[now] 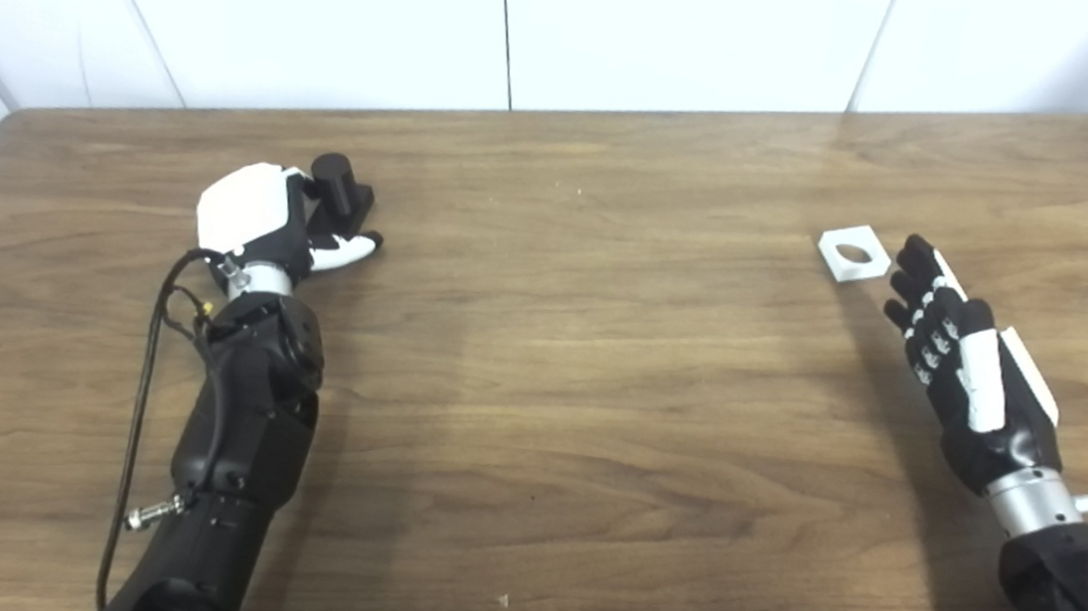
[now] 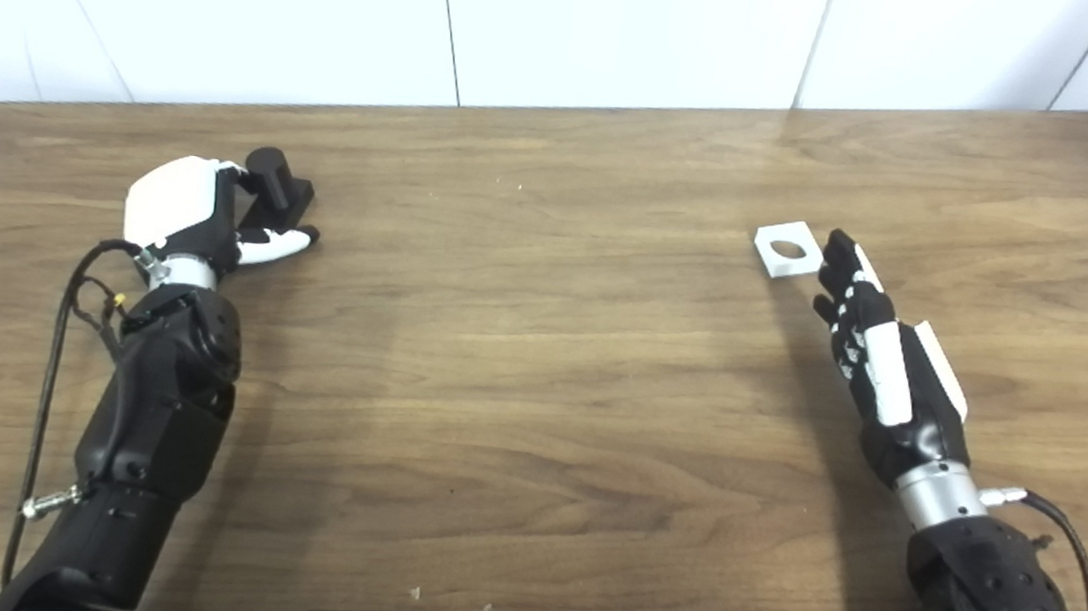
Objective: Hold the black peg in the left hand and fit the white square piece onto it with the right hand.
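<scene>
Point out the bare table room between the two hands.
The wide middle of the table, between the left hand at the black peg and the right hand, is bare. It is tight only beside the white square piece, near the right fingertips.

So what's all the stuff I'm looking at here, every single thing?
Table: one, brown wood, filling most of the view, white wall panels behind it.
Peg: one, black, standing on a square base at the table's left, at the left hand's fingers.
Square piece: one, white with a round hole, lying flat on the table's right, just beyond the right hand's fingertips.
Left hand: one, black and white, curled around the peg's base; whether it grips firmly is hard to tell.
Right hand: one, black and white, open, fingers stretched toward the square piece, holding nothing.
</scene>
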